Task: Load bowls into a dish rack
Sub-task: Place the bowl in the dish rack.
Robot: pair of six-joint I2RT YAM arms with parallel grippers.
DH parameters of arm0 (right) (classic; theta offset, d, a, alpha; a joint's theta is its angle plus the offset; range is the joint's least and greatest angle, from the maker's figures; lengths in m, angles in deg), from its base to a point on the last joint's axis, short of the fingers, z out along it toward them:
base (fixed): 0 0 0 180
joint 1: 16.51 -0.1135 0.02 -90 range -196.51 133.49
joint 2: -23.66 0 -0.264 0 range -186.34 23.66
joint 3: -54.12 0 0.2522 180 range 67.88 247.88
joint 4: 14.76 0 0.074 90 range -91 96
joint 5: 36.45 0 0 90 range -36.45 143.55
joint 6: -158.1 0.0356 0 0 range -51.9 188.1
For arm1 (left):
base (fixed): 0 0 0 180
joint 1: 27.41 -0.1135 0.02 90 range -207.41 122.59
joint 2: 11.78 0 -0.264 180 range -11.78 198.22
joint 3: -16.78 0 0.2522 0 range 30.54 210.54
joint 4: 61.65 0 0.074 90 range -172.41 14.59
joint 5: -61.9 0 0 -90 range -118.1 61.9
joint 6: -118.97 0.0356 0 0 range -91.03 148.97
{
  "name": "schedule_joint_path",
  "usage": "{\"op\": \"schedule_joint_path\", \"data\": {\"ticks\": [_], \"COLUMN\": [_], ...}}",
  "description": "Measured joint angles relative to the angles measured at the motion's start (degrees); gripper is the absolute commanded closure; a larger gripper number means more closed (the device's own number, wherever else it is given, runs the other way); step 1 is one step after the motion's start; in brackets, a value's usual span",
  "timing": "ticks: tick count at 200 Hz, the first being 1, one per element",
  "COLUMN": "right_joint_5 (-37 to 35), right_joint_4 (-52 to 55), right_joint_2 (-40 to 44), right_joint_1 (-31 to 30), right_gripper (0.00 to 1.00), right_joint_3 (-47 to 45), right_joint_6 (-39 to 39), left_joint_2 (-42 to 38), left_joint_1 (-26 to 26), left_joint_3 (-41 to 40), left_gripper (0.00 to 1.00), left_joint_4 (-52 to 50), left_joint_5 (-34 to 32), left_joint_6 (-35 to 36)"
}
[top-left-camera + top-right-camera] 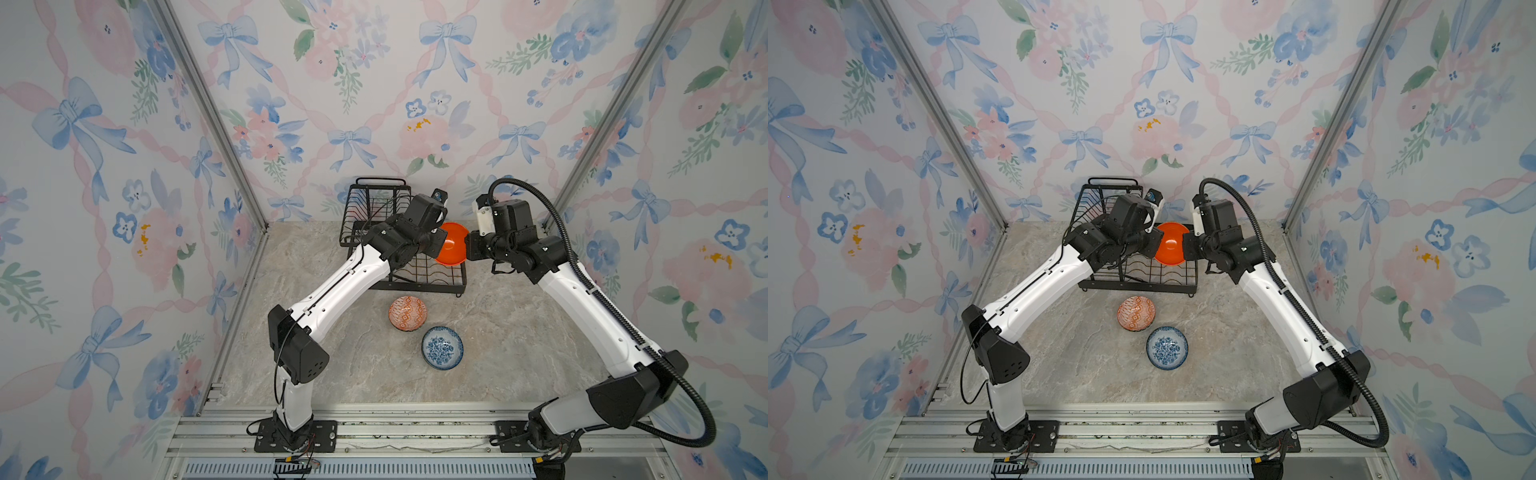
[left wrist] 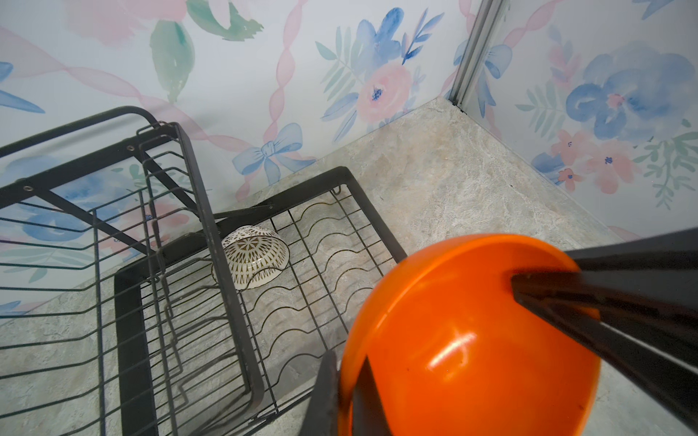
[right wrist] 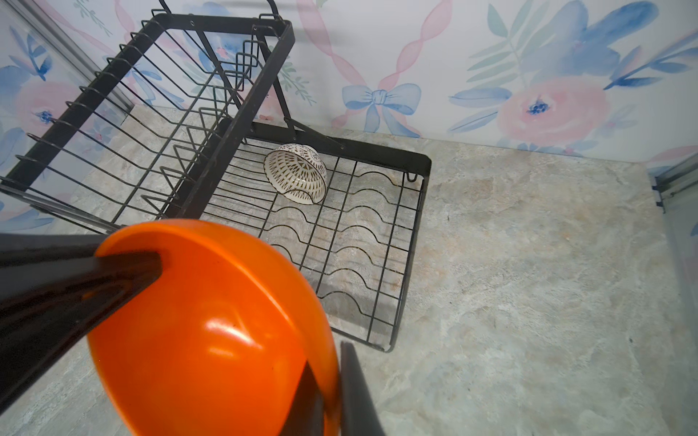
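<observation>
Marble table (image 1: 332,365), flowery walls. Mid-frame in both top views, the orange bowl (image 1: 451,245) (image 1: 1170,244) hangs over the right end of the rack (image 1: 424,287). Your left jaws pinch its left rim, your right jaws its right rim. The rack lies straight below.

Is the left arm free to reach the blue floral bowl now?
Probably not yet: the left gripper and right gripper both grip the orange bowl over the dish rack. The blue floral bowl itself lies unobstructed.
</observation>
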Motion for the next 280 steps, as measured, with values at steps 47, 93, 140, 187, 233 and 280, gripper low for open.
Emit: {"op": "schedule_joint_path", "data": {"ticks": [47,93,140,187,233,280], "right_joint_5": [-0.4,-0.3,-0.3,-0.3,-1.1,-1.6], "right_joint_4": [0.1,-0.4,-0.9,-1.7,-2.4,-4.4], "right_joint_2": [0.0,0.0,0.4,1.2,1.9,2.0], "right_joint_1": [0.0,-0.1,-0.1,-0.1,-0.1,-0.1], "right_gripper": [1.0,1.0,1.0,1.0,1.0,1.0], "right_joint_3": [0.0,0.0,-0.7,-2.1,-4.2,-6.6], "right_joint_6": [-0.3,-1.4,-2.3,-2.9,-3.5,-4.7], "left_joint_2": [0.0,-0.2,-4.0,-10.8,-20.2,-30.9], "left_joint_1": [0.0,0.0,-0.2,-1.7,-6.4,-12.1], "left_joint_3": [0.0,0.0,-3.7,-12.5,-25.8,-37.6], "left_gripper": [0.61,0.21,0.02,0.02,0.02,0.02], "left_joint_4": [0.1,0.0,0.2,3.0,6.5,8.0], "left_joint_5": [0.4,0.0,-1.5,-1.5,0.5,0.4], "left_joint_6": [0.4,1.7,1.7,0.9,-2.0,-4.6]}}
